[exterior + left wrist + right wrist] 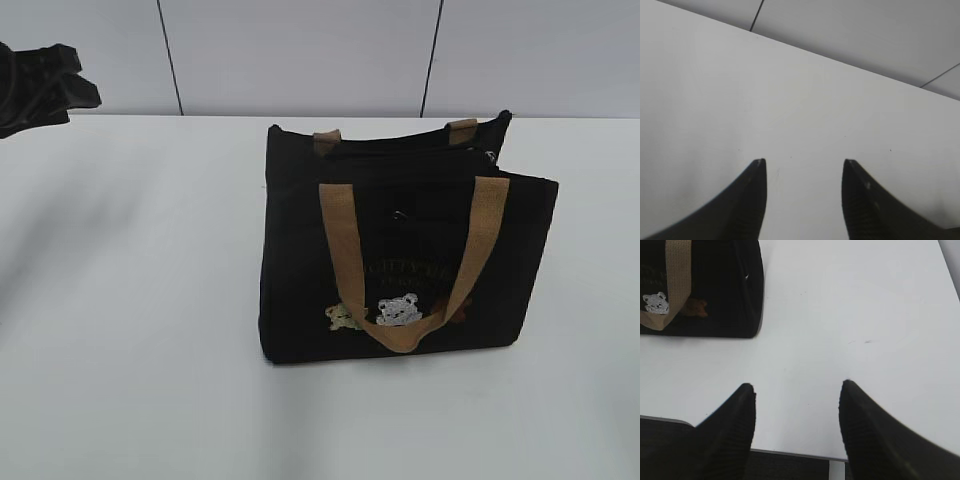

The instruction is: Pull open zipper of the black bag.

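Left pincer (804, 172) spread, holding nothing, over bare white surface (805, 110), far left. Black bag (400, 250) stands upright mid-surface, tan handle (405, 265) draped down its front, zipper (400, 152) along the top edge. Right pincer (797, 395) spread, holding nothing, near surface's front edge, apart from the bag's corner.

We see soft, even, bright light, glare washing the white table (150, 300), and blurred, dark gripper fingers (735, 435).
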